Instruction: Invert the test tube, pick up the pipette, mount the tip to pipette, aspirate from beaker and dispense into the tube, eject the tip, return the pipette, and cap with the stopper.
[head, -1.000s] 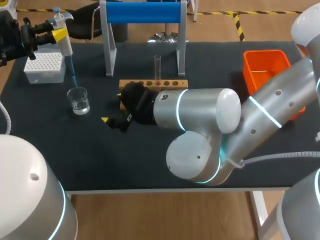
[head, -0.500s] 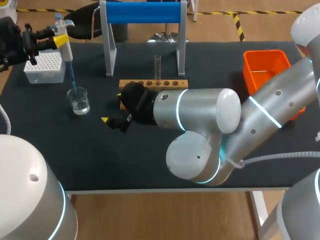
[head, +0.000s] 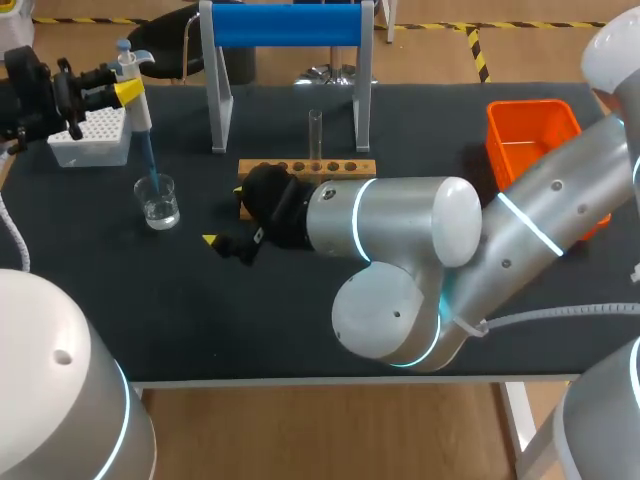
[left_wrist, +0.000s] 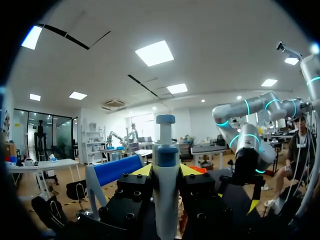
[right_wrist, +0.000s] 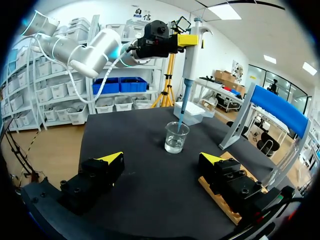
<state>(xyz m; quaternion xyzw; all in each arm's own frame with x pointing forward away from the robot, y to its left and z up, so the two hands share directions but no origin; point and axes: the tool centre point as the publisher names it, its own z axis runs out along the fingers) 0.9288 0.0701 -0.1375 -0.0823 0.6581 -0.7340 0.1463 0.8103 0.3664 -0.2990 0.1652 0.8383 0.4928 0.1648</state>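
Two tools: my left tool (left_wrist: 165, 172) grips the white-and-blue pipette (right_wrist: 190, 55), tip in the clear glass beaker (head: 158, 200), to aspirate; my right tool (right_wrist: 161, 159) is released. Next: lower the tip into the water.

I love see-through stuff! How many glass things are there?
2: the beaker, on the left with the pipette tip in it, and the test tube, upright in the wooden rack. The right arm could hide others.

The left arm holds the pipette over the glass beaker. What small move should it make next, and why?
Probably lower the white pipette with the blue button slightly, then aspirate. The left gripper is shut on it, and its blue tip is already inside the rim of the clear glass beaker, but seems to end just above the shallow water at the bottom.
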